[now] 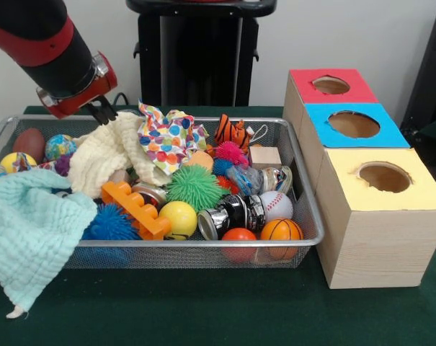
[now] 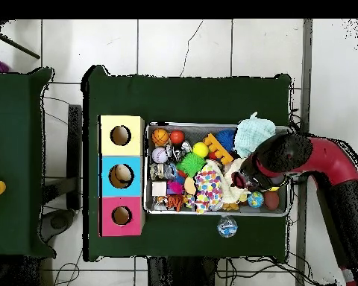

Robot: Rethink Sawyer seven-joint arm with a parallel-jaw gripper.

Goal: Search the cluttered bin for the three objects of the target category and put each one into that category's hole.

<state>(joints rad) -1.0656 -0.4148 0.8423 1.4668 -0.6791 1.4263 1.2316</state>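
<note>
front view: silver wire-mesh cluttered bin [image 1: 304, 241] fills centre-left of frame; black gripper [image 1: 102, 112] at upper left rests closed on the cream knitted cloth [image 1: 106, 155], not holding it; mint muslin cloth [image 1: 30, 231] hangs over the bin's lower-left rim; overhead view: arm covers the bin's right end; red, blue, yellow holed boxes [image 2: 121, 175] stand just left.

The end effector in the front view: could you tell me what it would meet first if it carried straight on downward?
Most likely the cream knitted cloth directly beneath the end effector, whose tips already seem to touch it inside the wire bin; depth is uncertain.
</note>
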